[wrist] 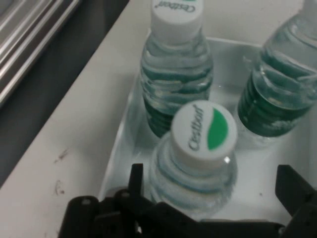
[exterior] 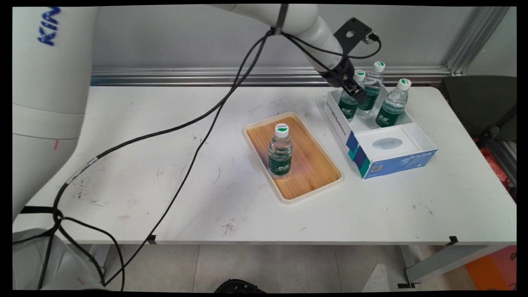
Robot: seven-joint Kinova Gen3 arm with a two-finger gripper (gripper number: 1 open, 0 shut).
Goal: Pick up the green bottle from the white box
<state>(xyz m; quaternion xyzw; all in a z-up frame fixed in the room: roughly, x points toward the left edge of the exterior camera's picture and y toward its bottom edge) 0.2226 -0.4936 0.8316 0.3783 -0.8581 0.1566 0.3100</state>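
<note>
Nearest: lone bottle [exterior: 280, 150] upright on wooden tray [exterior: 317, 165]. Farther right, jaws spread around nearest bottle [wrist: 198, 153] of three in white box [exterior: 408, 138], not yet pinching.

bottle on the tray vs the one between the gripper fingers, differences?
The tray bottle stands alone on the wooden tray; the gripper's bottle stands in the white box beside two more bottles. The open gripper straddles the box bottle; nothing is near the tray bottle. Both stand upright, with white caps and green labels.
</note>
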